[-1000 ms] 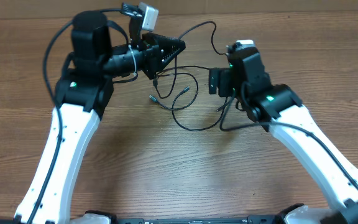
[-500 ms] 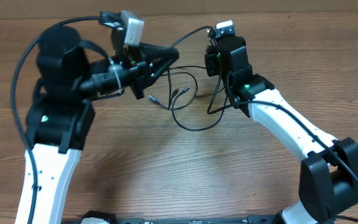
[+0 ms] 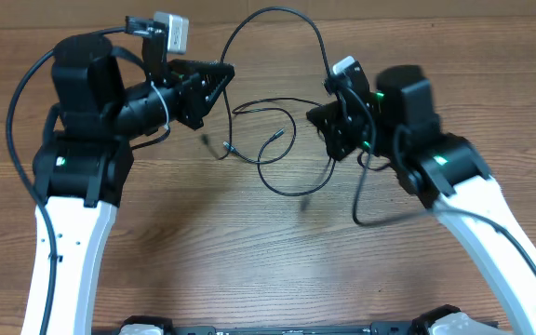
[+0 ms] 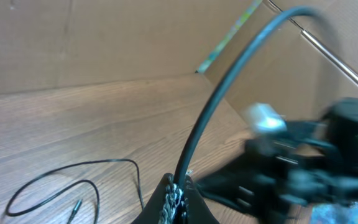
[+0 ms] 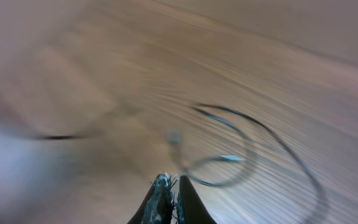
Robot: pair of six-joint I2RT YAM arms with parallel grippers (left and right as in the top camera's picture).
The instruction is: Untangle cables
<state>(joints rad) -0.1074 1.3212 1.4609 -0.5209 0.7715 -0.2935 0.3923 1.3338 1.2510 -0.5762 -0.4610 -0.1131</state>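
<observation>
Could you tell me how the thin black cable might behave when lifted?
Probably floppy: the cable arches loosely from the left gripper, and more lies looped on the table. Likely very light, being so thin. The plug tips may snag when dragged.

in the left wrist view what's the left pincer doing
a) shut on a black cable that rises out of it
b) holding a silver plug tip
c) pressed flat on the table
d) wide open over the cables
a: the left pincer is closed, with a black cable coming out from between its tips and curving up and away.
</observation>
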